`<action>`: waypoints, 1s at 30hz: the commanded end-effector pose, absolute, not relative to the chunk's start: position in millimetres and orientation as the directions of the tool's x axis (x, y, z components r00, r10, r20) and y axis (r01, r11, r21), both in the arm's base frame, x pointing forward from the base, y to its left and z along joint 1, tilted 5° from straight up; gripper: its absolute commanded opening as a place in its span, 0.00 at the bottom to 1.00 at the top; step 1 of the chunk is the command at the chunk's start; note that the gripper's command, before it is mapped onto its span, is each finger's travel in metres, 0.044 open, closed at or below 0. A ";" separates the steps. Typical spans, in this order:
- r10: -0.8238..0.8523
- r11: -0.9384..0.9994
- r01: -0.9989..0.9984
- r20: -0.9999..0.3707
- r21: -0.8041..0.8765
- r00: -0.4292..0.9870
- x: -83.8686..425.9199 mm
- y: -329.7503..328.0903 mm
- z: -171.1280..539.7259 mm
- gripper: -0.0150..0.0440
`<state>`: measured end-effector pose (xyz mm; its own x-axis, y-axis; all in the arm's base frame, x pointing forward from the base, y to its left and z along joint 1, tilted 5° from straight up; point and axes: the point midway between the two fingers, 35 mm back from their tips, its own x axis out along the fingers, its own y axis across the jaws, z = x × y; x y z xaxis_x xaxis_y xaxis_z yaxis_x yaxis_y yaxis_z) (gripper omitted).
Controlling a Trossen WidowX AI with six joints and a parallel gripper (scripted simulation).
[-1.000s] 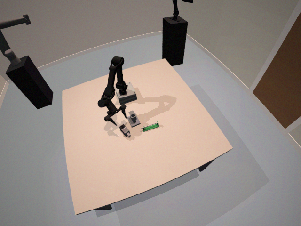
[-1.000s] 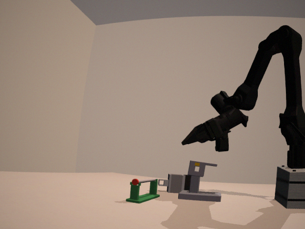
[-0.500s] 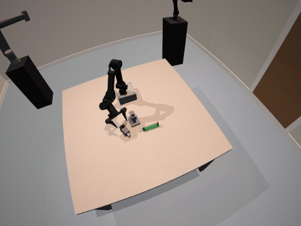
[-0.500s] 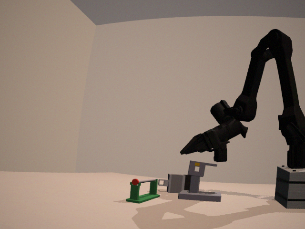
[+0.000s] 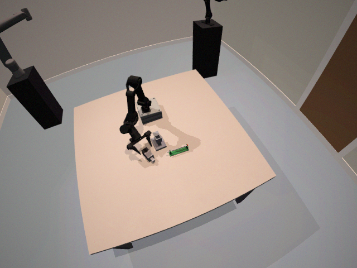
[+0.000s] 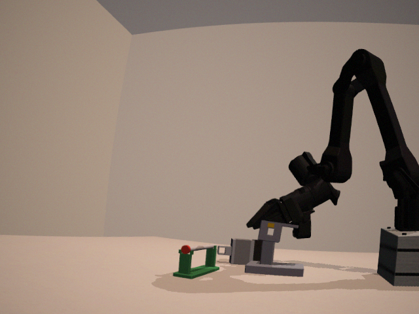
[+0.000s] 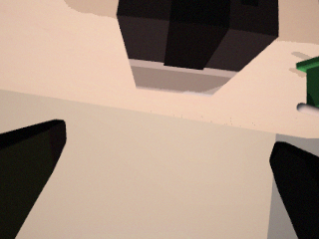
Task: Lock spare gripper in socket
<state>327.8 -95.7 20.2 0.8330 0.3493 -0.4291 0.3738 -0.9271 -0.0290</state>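
The lock pin (image 5: pixel 178 148) (image 6: pixel 203 248) (image 7: pixel 305 108) has a red head and lies across the green rack (image 5: pixel 179 151) (image 6: pixel 200 271). The grey mount (image 5: pixel 160 146) (image 6: pixel 273 269) stands upright; its socket (image 6: pixel 263 233) shows an open square hole without a pin. The spare gripper (image 5: pixel 148 154) (image 6: pixel 241 250) (image 7: pixel 199 42) lies on the table beside the mount, its holed spigot pointing away from the arm and its dark end towards it. My gripper (image 5: pixel 145 149) (image 7: pixel 170 141) is open and empty, above and near the spare gripper's dark end. In the exterior view, the mount partly hides it.
The arm's base block (image 5: pixel 152 115) (image 6: pixel 399 260) stands behind the mount. The mount is between the spare gripper and the base, close to my fingers. The green rack is on the far side of the mount. The table's edge shows in the wrist view. Two black pedestals stand beyond the table.
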 end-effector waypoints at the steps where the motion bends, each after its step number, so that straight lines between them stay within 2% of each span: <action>1: 0.349 -0.928 0.369 -0.434 -0.039 0.831 328.0 -95.4 10.8 1.00; 30: 0.349 -0.928 0.369 -0.434 -0.040 0.830 329.4 -90.6 -36.4 1.00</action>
